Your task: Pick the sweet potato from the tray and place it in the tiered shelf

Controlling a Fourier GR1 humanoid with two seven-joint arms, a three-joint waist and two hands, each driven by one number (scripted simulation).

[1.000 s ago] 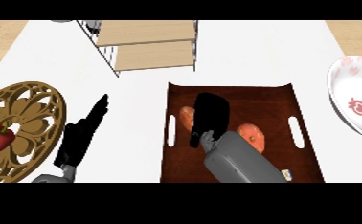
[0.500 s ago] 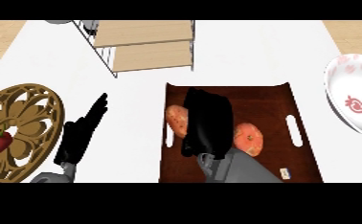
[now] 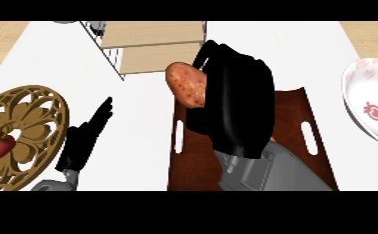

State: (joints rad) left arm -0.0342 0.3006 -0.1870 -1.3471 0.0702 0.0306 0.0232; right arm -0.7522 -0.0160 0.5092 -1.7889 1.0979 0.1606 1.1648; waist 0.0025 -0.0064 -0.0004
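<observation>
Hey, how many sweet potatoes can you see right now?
1 sweet potato, held in the right hand at the tray's far left corner. The hand covers much of the tray, so another may be hidden.

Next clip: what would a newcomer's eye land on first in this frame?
The big black right hand fills the middle, curled round an orange sweet potato held over the far end of the brown tray, just short of the wooden tiered shelf at the top. At the left lies an ornate golden plate, with the open left hand resting beside it.
</observation>
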